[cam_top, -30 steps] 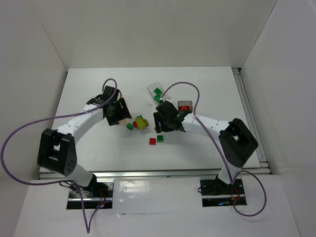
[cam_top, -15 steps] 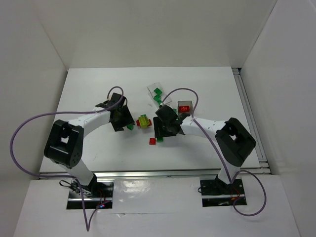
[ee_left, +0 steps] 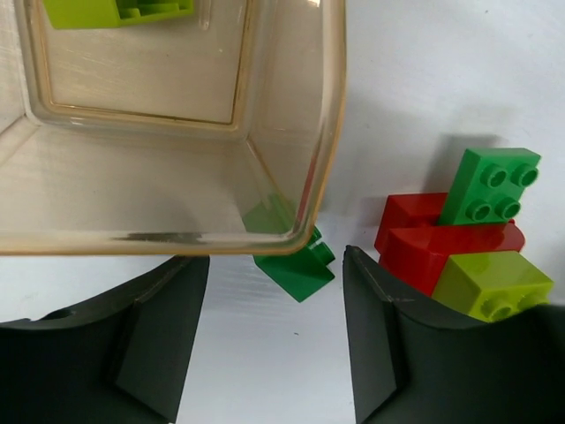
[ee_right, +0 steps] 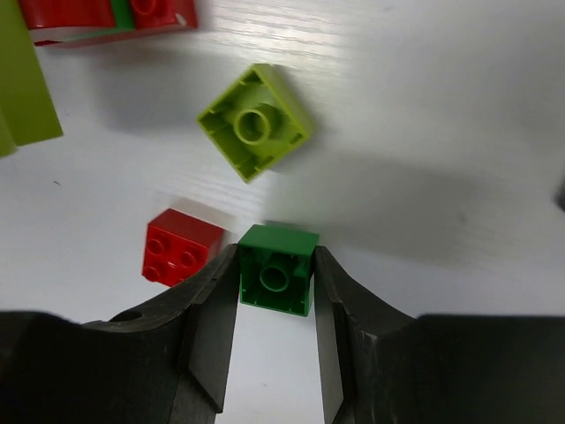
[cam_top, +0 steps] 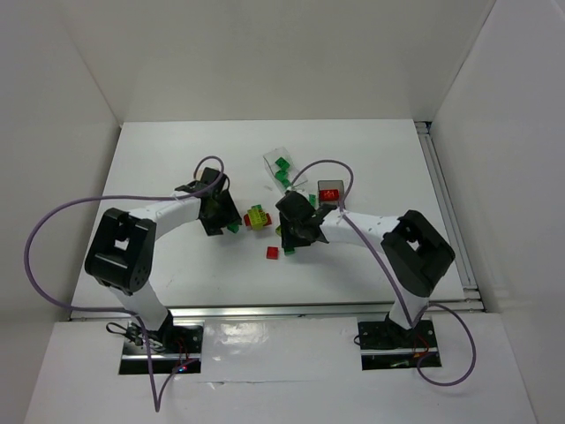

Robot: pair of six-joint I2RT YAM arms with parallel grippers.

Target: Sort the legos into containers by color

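The right pincer (ee_right: 275,291) is clamped on a green brick (ee_right: 277,269), its hollow underside showing, near the middle of the white desk (ee_right: 424,132). Just beside it are a red brick (ee_right: 181,247), studs up, and an upturned lime brick (ee_right: 254,122). The left pincer (ee_left: 275,327) stands apart, with a second green brick (ee_left: 296,269) between its fingers, partly under the rim of the amber bin (ee_left: 328,132). A lime piece (ee_left: 115,11) lies inside that bin. Any stud lettering seems too blurred to read.
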